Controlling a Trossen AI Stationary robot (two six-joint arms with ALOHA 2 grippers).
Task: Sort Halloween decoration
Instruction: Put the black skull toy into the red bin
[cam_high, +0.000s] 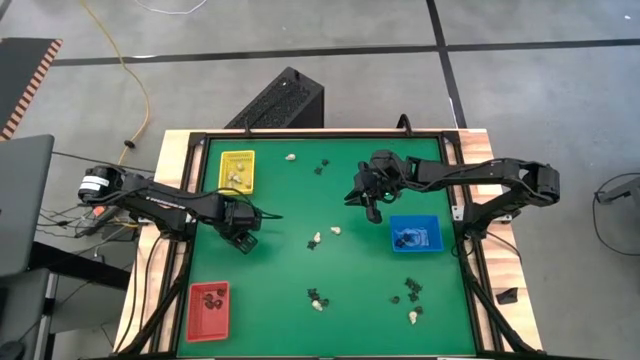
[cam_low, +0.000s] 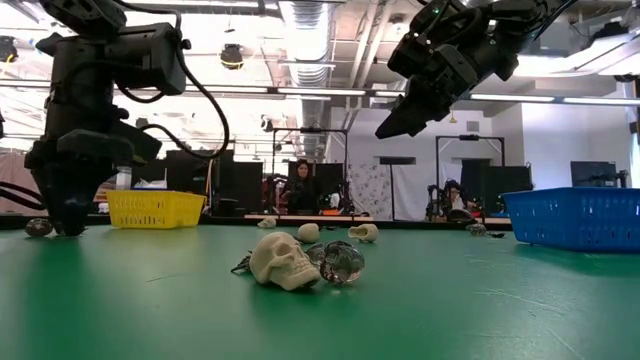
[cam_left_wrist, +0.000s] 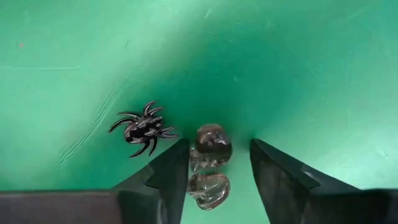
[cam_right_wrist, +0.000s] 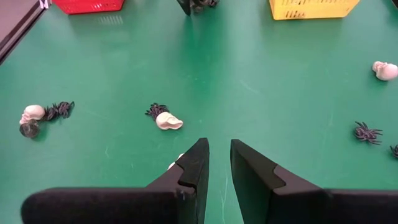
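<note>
Table (cam_high: 330, 300) with three trays; left gripper low over a clear skull beside the yellow tray

Trays: blue tray (cam_high: 415, 234) on the right arm's side of the yellow tray (cam_high: 238, 170), red tray (cam_high: 208, 309) at the near corner below the yellow one. Left gripper (cam_left_wrist: 219, 163), near the yellow tray, straddles a clear skull (cam_left_wrist: 210, 145), fingers part-open with no contact visible; the skull's long axis runs along the gap, a black spider (cam_left_wrist: 142, 128) just outside one finger. Right gripper (cam_right_wrist: 219, 163) hovers high, well apart from the yellow tray, narrow and empty. Cream skulls (cam_right_wrist: 168, 121) and spiders scatter mid-table. Left arm looks nearer this skull
</note>
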